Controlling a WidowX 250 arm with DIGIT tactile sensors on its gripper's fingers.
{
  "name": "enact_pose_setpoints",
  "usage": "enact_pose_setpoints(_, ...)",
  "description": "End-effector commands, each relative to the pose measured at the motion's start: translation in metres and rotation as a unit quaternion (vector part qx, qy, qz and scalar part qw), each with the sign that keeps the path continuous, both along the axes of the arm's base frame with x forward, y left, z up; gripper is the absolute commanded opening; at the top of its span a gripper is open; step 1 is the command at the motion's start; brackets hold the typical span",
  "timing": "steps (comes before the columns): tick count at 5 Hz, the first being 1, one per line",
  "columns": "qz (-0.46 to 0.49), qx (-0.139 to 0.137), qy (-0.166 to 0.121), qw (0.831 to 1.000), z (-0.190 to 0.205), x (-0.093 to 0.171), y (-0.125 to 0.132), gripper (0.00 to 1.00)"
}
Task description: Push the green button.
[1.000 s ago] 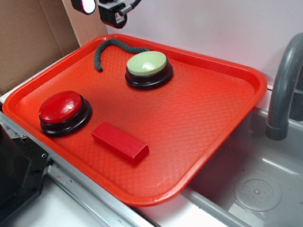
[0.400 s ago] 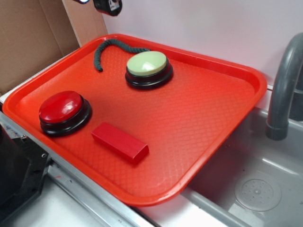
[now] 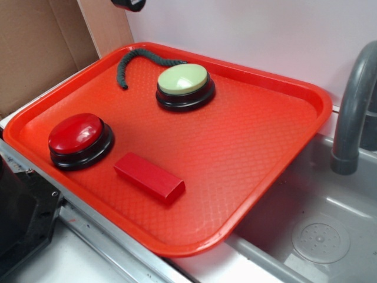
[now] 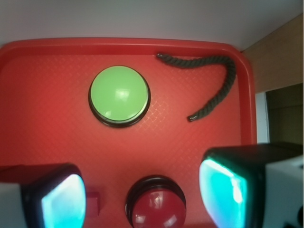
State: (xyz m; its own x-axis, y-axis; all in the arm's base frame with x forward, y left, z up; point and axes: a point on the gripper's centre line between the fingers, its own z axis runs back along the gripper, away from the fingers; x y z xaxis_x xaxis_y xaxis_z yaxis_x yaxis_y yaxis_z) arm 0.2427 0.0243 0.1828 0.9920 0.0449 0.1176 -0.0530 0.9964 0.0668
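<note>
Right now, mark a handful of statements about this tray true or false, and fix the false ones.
1. The green button sits on the red tray. True.
2. The gripper is pressing down on the green button. False: in the wrist view its jaws hang apart above the tray, touching nothing, with the red button between them.
3. The dark rope is coiled around the green button. False: it lies beside it in a loose curve, not touching it.
4. A red block lies near the red button. True.
5. A grey faucet stands beside the tray, over the sink. True.
</note>
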Motion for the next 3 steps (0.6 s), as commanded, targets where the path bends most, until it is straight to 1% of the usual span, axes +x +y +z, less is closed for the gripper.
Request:
enact_pose_setpoints(1,0.0,0.006,-0.036,0.999,0.027,-0.004,0.0,1.0)
enact_pose_setpoints(3,0.012,0.027,-0.004,1.0,0.032,-0.014,-0.002,1.0)
